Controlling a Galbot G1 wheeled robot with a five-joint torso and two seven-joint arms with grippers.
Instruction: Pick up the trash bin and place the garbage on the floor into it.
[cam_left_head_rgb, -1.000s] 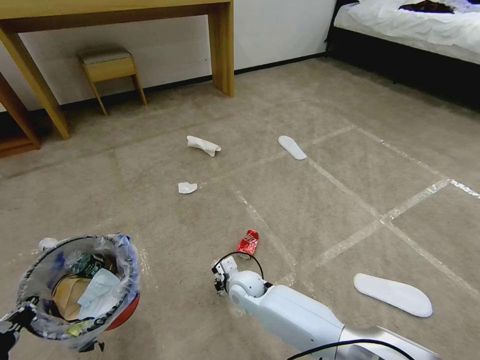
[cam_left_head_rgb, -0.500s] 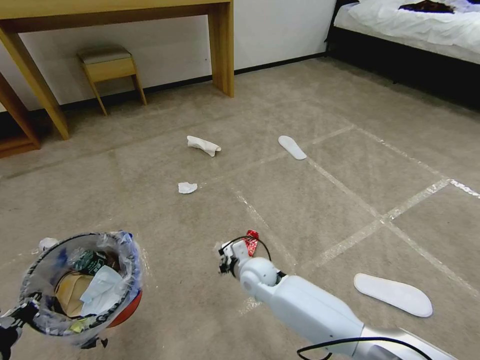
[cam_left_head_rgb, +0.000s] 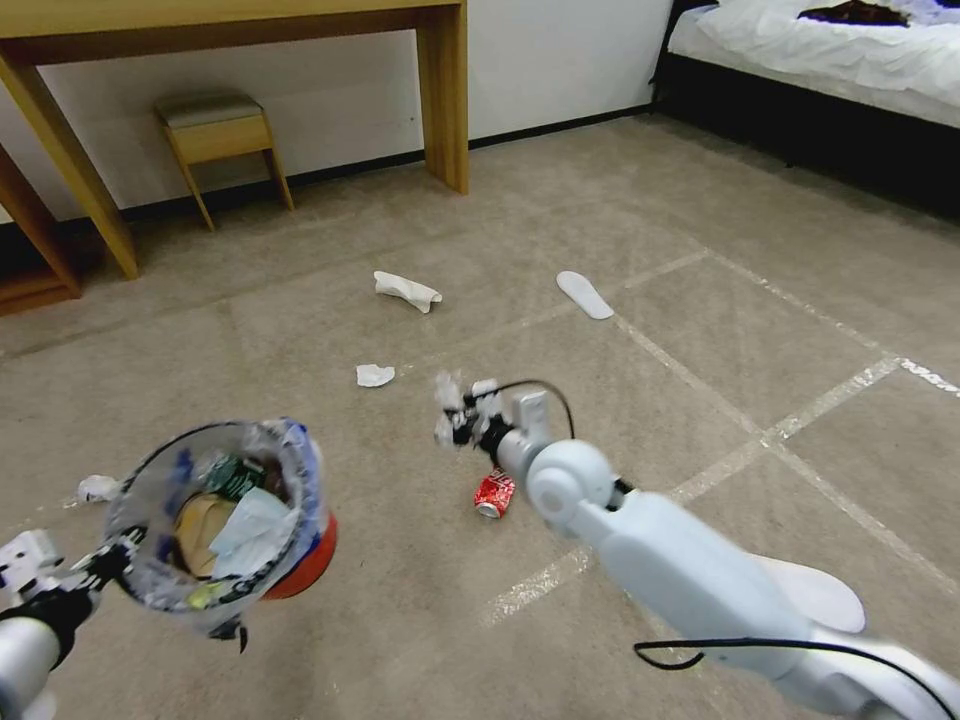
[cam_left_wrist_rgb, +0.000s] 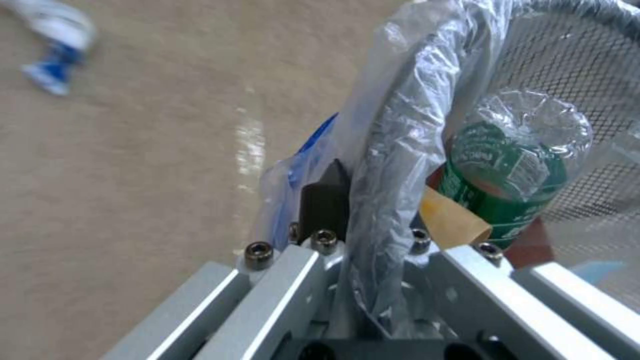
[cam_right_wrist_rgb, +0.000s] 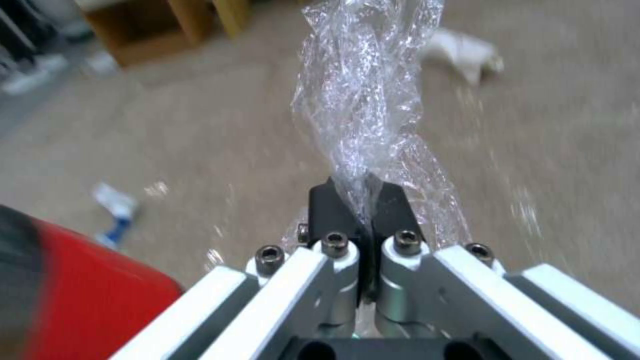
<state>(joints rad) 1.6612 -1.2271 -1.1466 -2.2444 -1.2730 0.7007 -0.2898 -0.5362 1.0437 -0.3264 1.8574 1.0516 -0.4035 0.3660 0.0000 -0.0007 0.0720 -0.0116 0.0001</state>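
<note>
At lower left of the head view we hold the trash bin (cam_left_head_rgb: 290, 560), a small red bucket lined with a crinkly clear bag printed in blue, lifted off the floor (cam_left_head_rgb: 700, 330) and tilted so its mouth faces us. Our left gripper (cam_left_head_rgb: 105, 568) is clamped on the near rim; the left wrist view shows the fingers (cam_left_wrist_rgb: 325, 200) pinching rim and liner together. Inside the bin we see a crushed clear bottle with a green label (cam_left_wrist_rgb: 510, 165), a brown paper bag (cam_left_head_rgb: 195, 520) and a pale blue-white tissue (cam_left_head_rgb: 250, 530).

At centre frame, our right gripper (cam_left_head_rgb: 462, 425) hangs above the carpet, its black fingers (cam_right_wrist_rgb: 330, 205) closed on a crumpled piece of clear plastic film (cam_right_wrist_rgb: 367, 100) that sticks out past the tips. Just below it a crushed red can (cam_left_head_rgb: 494, 494) lies on the floor. Farther up the frame lie two crumpled white tissues (cam_left_head_rgb: 375, 375) (cam_left_head_rgb: 405, 290) and a flat white slipper (cam_left_head_rgb: 585, 295); another slipper (cam_left_head_rgb: 820, 595) lies at lower right, partly behind our arm. A small white scrap (cam_left_head_rgb: 97, 488) lies beside the bin at left.
</note>
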